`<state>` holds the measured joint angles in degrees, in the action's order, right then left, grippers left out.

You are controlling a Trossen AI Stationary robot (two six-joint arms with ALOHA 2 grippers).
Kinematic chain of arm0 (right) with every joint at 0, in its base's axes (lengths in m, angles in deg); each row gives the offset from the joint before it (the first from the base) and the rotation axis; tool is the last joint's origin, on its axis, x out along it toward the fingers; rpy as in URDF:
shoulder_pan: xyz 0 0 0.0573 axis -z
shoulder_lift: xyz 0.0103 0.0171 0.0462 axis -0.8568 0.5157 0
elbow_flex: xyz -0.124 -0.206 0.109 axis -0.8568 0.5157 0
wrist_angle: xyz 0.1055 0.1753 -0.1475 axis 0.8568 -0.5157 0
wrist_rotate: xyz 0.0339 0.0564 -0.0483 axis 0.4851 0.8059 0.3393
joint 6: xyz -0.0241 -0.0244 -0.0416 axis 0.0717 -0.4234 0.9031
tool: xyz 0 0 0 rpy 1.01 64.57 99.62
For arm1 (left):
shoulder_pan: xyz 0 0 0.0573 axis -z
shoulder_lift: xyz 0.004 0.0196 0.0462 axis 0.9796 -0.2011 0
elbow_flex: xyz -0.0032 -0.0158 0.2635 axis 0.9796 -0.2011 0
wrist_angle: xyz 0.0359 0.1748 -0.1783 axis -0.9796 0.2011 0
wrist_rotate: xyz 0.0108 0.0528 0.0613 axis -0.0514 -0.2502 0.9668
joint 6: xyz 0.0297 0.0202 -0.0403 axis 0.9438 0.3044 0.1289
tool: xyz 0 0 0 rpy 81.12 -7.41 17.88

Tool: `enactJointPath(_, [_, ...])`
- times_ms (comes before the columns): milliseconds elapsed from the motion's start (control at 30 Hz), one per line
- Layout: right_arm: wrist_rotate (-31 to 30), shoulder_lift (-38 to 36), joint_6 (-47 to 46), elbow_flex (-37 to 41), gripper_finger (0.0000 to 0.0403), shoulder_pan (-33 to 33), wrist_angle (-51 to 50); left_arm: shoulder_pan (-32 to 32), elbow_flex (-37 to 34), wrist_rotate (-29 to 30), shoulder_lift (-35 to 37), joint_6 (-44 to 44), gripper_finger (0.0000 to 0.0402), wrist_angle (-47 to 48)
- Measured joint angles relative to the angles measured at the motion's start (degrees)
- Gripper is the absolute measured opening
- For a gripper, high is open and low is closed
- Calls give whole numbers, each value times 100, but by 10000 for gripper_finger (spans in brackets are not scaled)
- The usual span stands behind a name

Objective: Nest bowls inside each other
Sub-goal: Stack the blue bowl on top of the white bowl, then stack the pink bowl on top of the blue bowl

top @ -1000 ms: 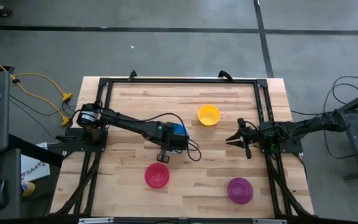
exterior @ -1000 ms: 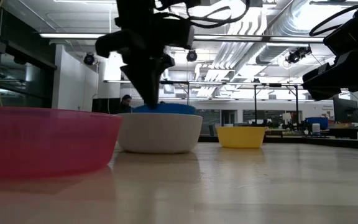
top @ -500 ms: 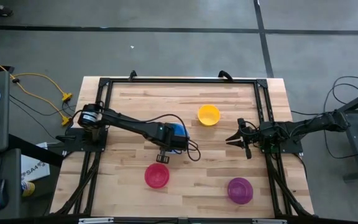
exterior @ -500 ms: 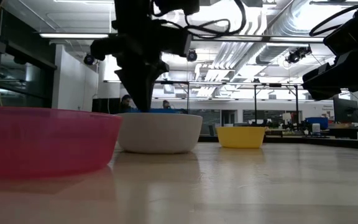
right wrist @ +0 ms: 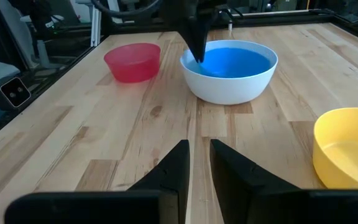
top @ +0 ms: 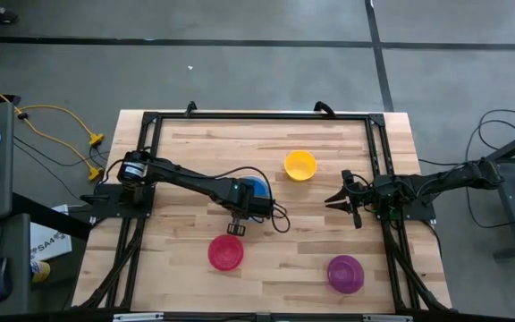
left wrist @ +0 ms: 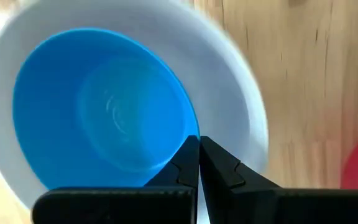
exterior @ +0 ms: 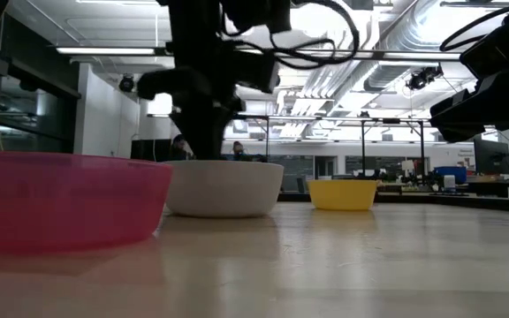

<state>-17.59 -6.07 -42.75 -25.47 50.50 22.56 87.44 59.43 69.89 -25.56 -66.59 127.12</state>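
Looking down my left wrist view, I see the left tool (left wrist: pixel 197 163) with its two dark fingers pressed together, tips at the rim of the small round blue plastic bowl (left wrist: pixel 101 112), which sits nested inside the slightly larger round white plastic bowl (left wrist: pixel 244 118) near the middle of the wooden counter (top: pixel 195 152). I cannot tell whether the thin blue rim is pinched between the fingers or they merely rest beside it.

My right tool (right wrist: pixel 195 163) waits at the right side of the counter, fingers a little apart and holding nothing.

Three bowls are still loose: the round yellow plastic bowl (top: pixel 299 165) far and right of centre, the translucent red-pink plastic bowl (top: pixel 225 252) near and left, the purple plastic bowl (top: pixel 345 273) near and right.

I judge these bowls light, stiff and thin-walled, with smooth, likely slippery sides. The rim is the place to take hold, one finger inside and one outside. Being so light, a bowl would probably skate across the wood if nudged.
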Motion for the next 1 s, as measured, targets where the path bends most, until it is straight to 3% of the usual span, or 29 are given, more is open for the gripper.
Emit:
enactJointPath(733, [0, 0, 0, 0, 57, 1, -3, -1, -11, -62, -14, 107, 30, 76])
enactJointPath(1000, [0, 0, 0, 0, 57, 1, -4, -2, 342, -60, -15, 238, 31, 456])
